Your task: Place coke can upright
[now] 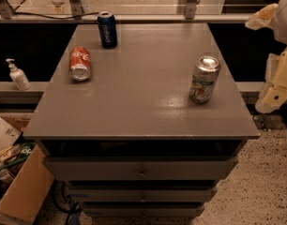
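Grey drawer cabinet (181, 168) stands on speckled floor (270, 191), cardboard box (24, 198) beside it.

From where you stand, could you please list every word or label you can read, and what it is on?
"pepsi": dark blue can, vertical white letters.
Blurred, unreadable: coke can, silver-green can.
No text: pincer, at the right edge beside the table.
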Available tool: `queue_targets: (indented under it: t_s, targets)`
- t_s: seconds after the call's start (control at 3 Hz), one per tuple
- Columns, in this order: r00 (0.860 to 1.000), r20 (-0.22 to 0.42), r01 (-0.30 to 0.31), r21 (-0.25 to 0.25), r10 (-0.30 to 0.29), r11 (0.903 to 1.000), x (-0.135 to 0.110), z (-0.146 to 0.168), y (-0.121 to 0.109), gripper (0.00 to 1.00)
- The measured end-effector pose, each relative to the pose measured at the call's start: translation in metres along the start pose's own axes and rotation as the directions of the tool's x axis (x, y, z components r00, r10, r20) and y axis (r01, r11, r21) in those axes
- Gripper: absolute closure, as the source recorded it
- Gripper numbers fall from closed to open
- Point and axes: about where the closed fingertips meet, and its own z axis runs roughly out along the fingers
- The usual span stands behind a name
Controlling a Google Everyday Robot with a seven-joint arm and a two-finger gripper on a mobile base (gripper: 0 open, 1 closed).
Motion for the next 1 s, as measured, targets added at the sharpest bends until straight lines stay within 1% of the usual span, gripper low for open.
queue_targets:
  t_s: [0.33,0.67,1.0]
  targets:
    - [0.994,0.049,0.091,0.027,-0.092,0.9955,-0.033,-0.002,-0.005,0.0]
    - [0.97,0.094,0.218,0.065,-0.224,0.9737,-0.073,0.004,-0.012,0.0]
    - [0.912,0.148,0.37,0.114,-0.384,0.9221,-0.126,0.016,-0.011,0.0]
